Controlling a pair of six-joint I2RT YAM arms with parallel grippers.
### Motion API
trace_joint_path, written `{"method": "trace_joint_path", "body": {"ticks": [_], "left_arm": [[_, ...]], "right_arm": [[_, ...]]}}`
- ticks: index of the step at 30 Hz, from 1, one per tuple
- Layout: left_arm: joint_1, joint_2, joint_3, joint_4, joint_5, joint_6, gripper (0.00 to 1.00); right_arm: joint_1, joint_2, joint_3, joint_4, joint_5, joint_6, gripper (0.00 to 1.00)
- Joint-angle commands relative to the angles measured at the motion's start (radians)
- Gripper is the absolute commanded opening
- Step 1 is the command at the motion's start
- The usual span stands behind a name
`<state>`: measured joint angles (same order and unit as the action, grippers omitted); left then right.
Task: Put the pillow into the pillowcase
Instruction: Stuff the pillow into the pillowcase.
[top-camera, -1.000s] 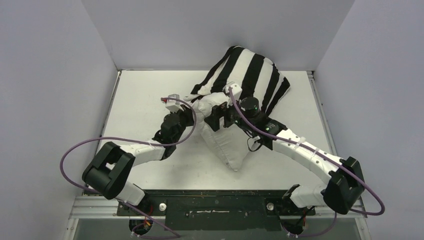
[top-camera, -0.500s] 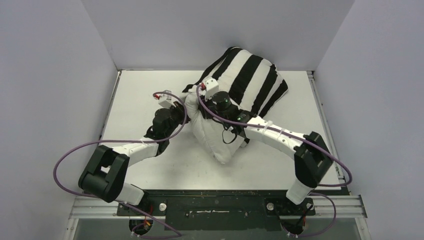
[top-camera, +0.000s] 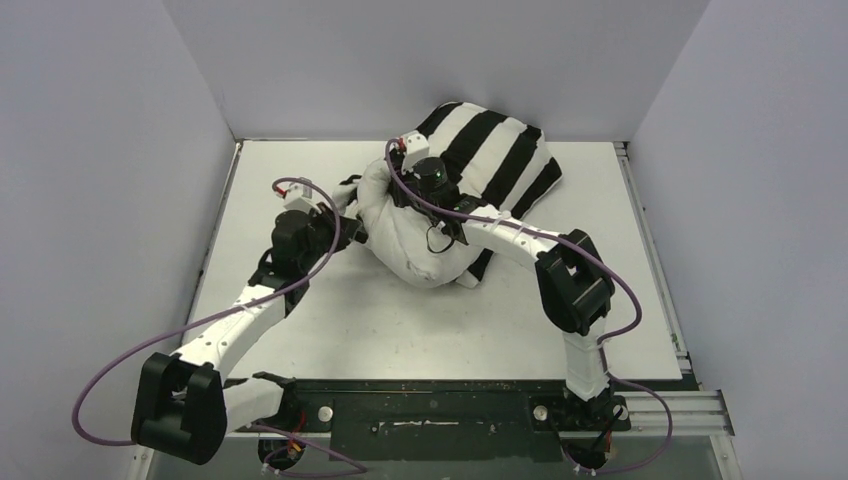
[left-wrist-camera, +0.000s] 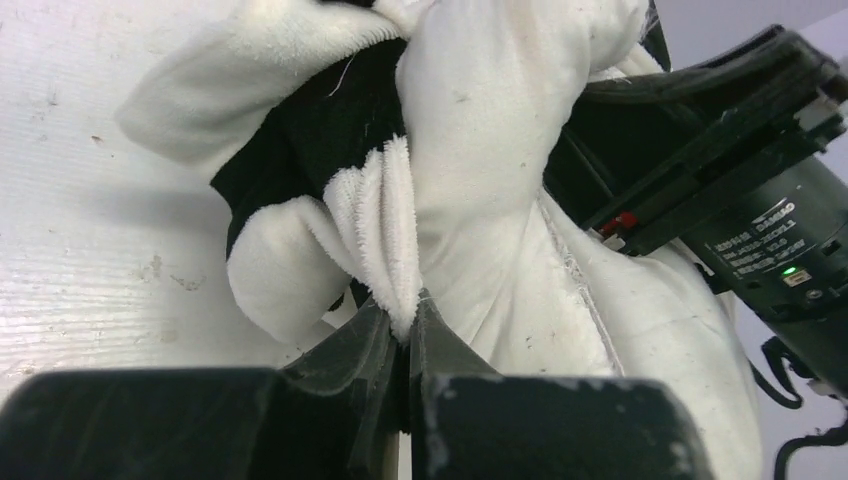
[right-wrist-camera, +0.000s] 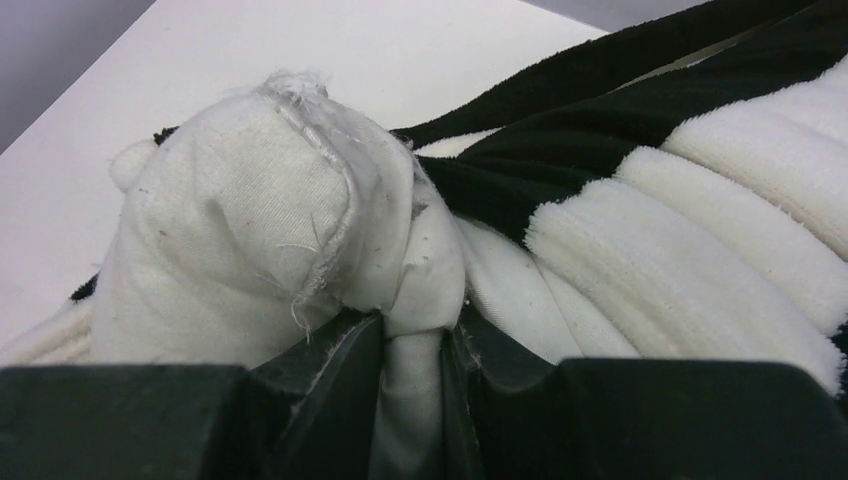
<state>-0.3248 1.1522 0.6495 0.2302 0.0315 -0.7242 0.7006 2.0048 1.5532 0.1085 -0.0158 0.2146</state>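
The off-white pillow (top-camera: 412, 250) lies bunched at the table's middle, its far end inside the black-and-white striped pillowcase (top-camera: 498, 150) at the back. My left gripper (top-camera: 348, 214) is at the pillow's left side, shut on the fluffy white hem of the pillowcase (left-wrist-camera: 385, 215); the left gripper (left-wrist-camera: 405, 322) pinches that hem tight, beside the pillow (left-wrist-camera: 520, 200). My right gripper (top-camera: 392, 186) sits on top of the pillow near the pillowcase's mouth. In the right wrist view the right gripper (right-wrist-camera: 412, 345) is shut on a fold of the pillow (right-wrist-camera: 250, 220), with the pillowcase (right-wrist-camera: 700, 250) to its right.
The white table (top-camera: 300, 330) is walled by grey panels on the left, back and right. The right arm's elbow (top-camera: 570, 280) stands over the table's right half. Purple cables loop from both arms near the front edge.
The right arm swung left and back, and its jaws closed on a fold of the pillow. The pillow bunched up and shifted left and back. The left gripper moved left, still holding the hem.
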Motion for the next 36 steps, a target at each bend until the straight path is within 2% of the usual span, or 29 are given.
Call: {"method": "trace_joint_path", "body": {"ticks": [1,4,8,12,13,14,16,18,19,23,25,30,36], "left_arm": [[0.143,-0.112,0.174,0.175,0.151,-0.064,0.00],[0.242,-0.033,0.247,0.236,0.295,-0.186,0.00],[0.254,0.018,0.264,0.412,0.375,-0.336,0.00],[0.259,0.085,0.373,0.287,0.391,-0.251,0.00],[0.259,0.101,0.398,0.268,0.392,-0.227,0.00],[0.258,0.113,0.416,0.268,0.400,-0.211,0.00],[0.256,0.126,0.424,0.248,0.410,-0.177,0.00],[0.249,0.118,0.425,0.183,0.389,-0.125,0.00],[0.247,0.108,0.413,0.168,0.379,-0.108,0.00],[0.246,0.057,0.349,0.171,0.363,-0.080,0.00],[0.242,0.042,0.328,0.179,0.372,-0.076,0.00],[0.215,0.037,0.304,0.219,0.382,-0.072,0.00],[0.181,0.039,0.306,0.222,0.374,-0.078,0.00]], "right_arm": [[-0.098,0.139,-0.079,-0.180,0.251,-0.186,0.13],[-0.066,0.172,-0.082,-0.204,0.278,-0.272,0.12],[-0.034,0.189,-0.088,-0.187,0.220,-0.381,0.11],[0.015,0.118,-0.150,-0.127,0.041,-0.541,0.11],[0.035,0.090,-0.190,-0.087,0.010,-0.609,0.14],[0.062,0.073,-0.205,-0.086,-0.009,-0.637,0.21],[0.067,0.068,-0.130,-0.175,-0.017,-0.581,0.40],[0.031,0.028,-0.085,-0.225,-0.111,-0.473,0.65],[0.007,-0.014,-0.094,-0.215,-0.158,-0.408,0.73],[-0.107,-0.237,-0.192,-0.119,-0.357,-0.109,0.78],[-0.137,-0.357,-0.237,-0.066,-0.397,-0.022,0.80],[-0.153,-0.481,-0.199,-0.093,-0.445,0.059,0.82],[-0.139,-0.544,-0.132,-0.171,-0.399,0.065,0.92]]}}
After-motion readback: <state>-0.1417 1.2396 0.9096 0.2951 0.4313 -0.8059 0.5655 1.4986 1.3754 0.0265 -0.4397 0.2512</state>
